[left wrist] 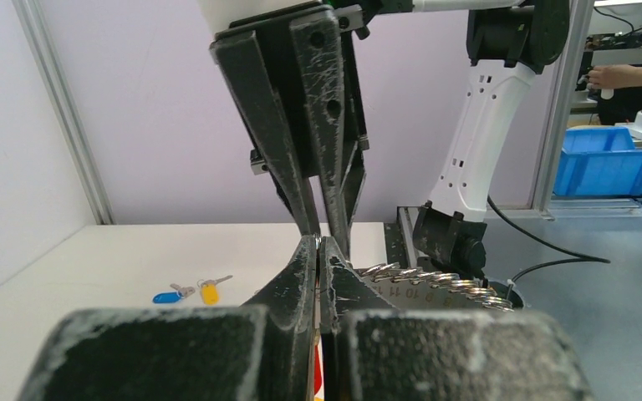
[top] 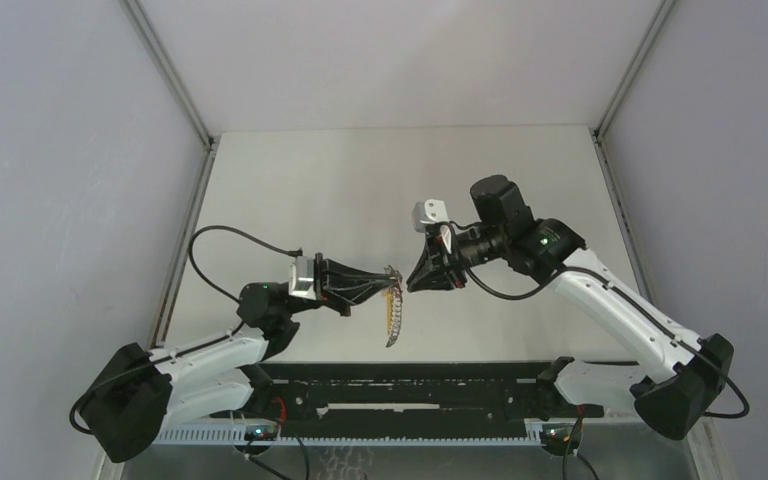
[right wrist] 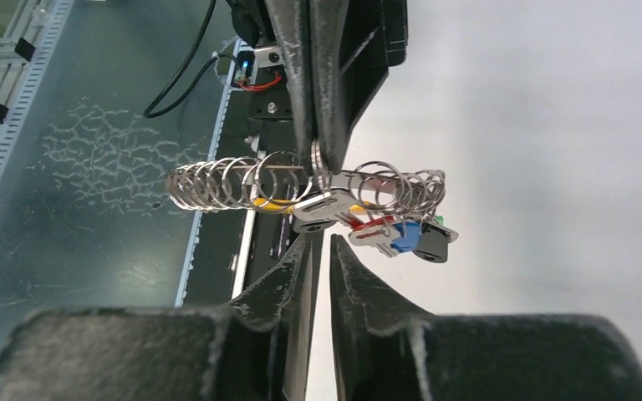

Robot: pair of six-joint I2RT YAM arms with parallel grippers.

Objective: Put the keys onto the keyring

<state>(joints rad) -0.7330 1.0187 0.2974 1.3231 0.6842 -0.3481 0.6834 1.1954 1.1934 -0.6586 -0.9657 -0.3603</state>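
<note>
My left gripper (left wrist: 319, 251) is shut on the keyring (left wrist: 435, 280), a grey numbered strip strung with metal rings, held up off the table. In the top view the keyring (top: 393, 315) hangs down from the left gripper (top: 390, 280). Red-, blue- and black-headed keys (right wrist: 401, 234) dangle from its rings (right wrist: 301, 184). My right gripper (right wrist: 322, 242) sits just under a silver key head; its jaws stand a narrow slit apart with nothing between them. In the top view it (top: 412, 280) almost touches the left gripper's tips. A blue key (left wrist: 167, 296) and a yellow key (left wrist: 209, 291) lie loose on the table.
The black rail (top: 410, 385) with both arm bases runs along the near table edge. Frame posts (top: 165, 70) and grey walls close in the left and right sides. A blue bin (left wrist: 610, 171) stands outside the cell.
</note>
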